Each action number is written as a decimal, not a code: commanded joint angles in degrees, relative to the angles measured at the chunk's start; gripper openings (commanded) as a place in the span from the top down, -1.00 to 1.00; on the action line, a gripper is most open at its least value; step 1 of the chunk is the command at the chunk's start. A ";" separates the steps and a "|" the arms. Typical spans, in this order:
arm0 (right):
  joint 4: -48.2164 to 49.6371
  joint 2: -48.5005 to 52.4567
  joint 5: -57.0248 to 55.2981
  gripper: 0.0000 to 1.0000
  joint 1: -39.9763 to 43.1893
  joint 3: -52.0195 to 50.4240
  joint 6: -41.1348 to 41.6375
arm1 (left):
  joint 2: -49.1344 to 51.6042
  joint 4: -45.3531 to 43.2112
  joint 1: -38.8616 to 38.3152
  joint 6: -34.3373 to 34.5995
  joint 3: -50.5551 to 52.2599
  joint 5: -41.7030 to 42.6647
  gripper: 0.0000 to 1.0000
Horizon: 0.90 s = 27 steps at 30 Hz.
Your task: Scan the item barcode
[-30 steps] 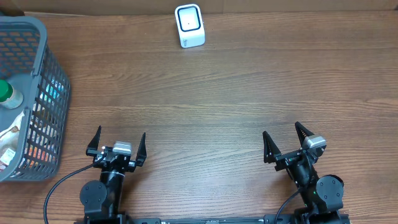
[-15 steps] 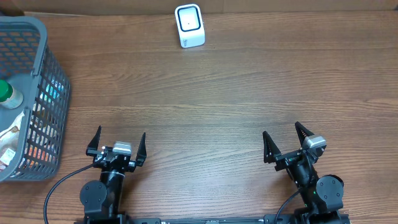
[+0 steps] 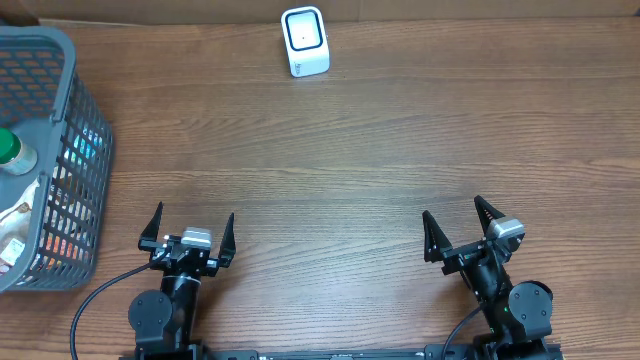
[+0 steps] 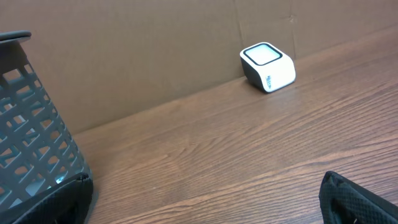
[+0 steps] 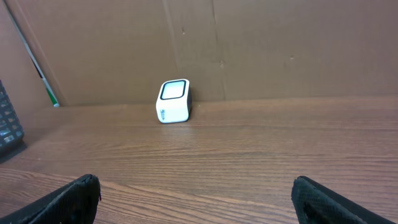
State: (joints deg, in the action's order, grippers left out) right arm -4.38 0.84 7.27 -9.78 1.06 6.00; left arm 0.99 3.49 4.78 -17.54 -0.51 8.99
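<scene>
Both arms are parked at the near edge of the table (image 3: 360, 150), and nothing is picked yet. The left gripper (image 3: 194, 215) has its jaws spread wide with nothing between them. The right gripper (image 3: 452, 210) is the same, wide apart and empty.

The goods to scan sit in the grey basket (image 3: 75, 60) at the far left. I make out a green-capped bottle (image 3: 8, 150) standing up in it and some flat packets (image 3: 14, 235) nearer to me, too cropped to read any label. The scanner (image 3: 304, 41) stands at the back of the table by the cardboard wall (image 5: 280, 43), well apart from the basket and from both arms. Its window is on the top face.

The step in hand, as I judge it, is to fetch one item out of the basket. The left arm is nearer, so I use it. I go over the rim from above, not at the mesh side, and come straight down on the bottle, since it stands up and offers the clearest grip. I close on the body below the cap, not on the cap itself, or it may twist. I lift clear of the rim before swinging toward the scanner. I can't see where the barcode is, so I plan to turn the bottle over the window until it reads. The risk is the basket sliding or tipping if a finger catches its wall.
</scene>
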 commanded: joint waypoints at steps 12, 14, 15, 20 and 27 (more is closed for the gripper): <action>0.31 -0.68 0.33 -1.00 0.11 -0.59 0.17 | -0.74 0.13 -0.26 0.98 0.22 -0.42 -0.99; 0.31 -0.68 0.33 -1.00 0.11 -0.59 0.20 | -0.74 0.15 -0.26 1.03 0.22 -0.42 -0.99; 0.31 -0.68 0.33 -1.00 0.11 -0.59 0.20 | -0.74 0.13 -0.26 1.03 0.22 -0.24 -1.00; 0.31 -0.68 0.33 -1.00 0.11 -0.59 0.20 | -0.74 0.13 -0.31 3.17 0.22 0.74 -1.00; 0.31 -0.68 0.33 -1.00 0.11 -0.59 0.20 | -0.74 0.13 -0.31 7.32 0.22 0.96 -0.99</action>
State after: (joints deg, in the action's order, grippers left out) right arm -4.38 0.84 7.29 -9.78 1.06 6.00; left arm 0.99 3.49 4.78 -14.66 -0.51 9.08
